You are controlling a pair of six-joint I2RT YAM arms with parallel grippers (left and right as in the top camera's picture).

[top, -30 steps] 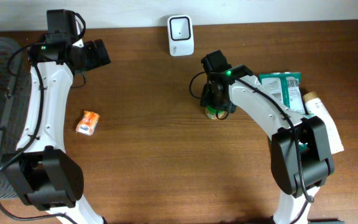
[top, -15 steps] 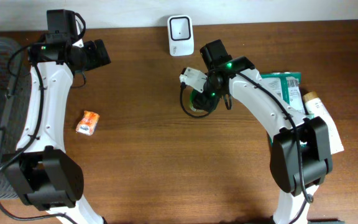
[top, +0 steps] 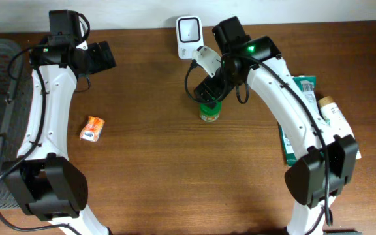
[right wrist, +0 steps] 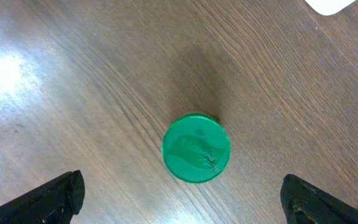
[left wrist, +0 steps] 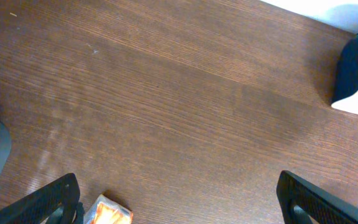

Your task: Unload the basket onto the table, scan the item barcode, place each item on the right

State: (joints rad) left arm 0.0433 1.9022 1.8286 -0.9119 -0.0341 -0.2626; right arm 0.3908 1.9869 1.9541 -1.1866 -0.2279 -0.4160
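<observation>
We see the jar (right wrist: 196, 148) standing upright on the table (right wrist: 73, 74), straight under the right gripper (right wrist: 182, 198). It is centred between the two fingers and touches neither. Those fingers are spread wide and hold nothing. From the wrist the jar shows a round green lid with a glossy patch. From overhead a pale yellowish side shows below the lid. The scanner (top: 189, 29) stands just beyond the gripper, near the jar but apart from it. A second ago the gripper was clamped on the jar, farther from the scanner. Half a second ago it carried the jar tilted, and now the jar has been let go. The left gripper (left wrist: 180, 202), well away, is also wide open and empty, with a packet (left wrist: 107, 212) near one finger.
</observation>
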